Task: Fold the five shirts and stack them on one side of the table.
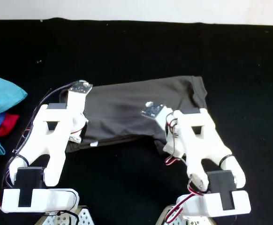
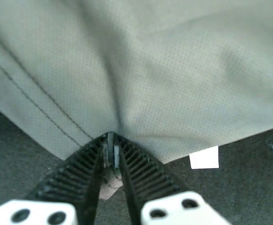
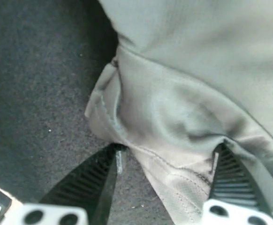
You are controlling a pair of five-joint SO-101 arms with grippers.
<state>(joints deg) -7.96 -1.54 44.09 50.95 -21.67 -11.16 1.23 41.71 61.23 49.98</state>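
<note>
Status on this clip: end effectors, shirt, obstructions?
Left end effector shut on grey shirt hem. Right end effector open astride its edge. Teal shirt lies aside.

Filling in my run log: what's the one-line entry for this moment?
phase: folding gray shirt | left gripper: shut on hem | right gripper: open, astride shirt edge | other shirts: heaped at table edge

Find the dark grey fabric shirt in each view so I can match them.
High view: dark grey fabric shirt spread mid-table.
Left wrist view: shirt hem pinched by left gripper.
Right wrist view: shirt's bunched edge between open right gripper.
Shared landmark: white hem tag, high and left wrist.
</note>
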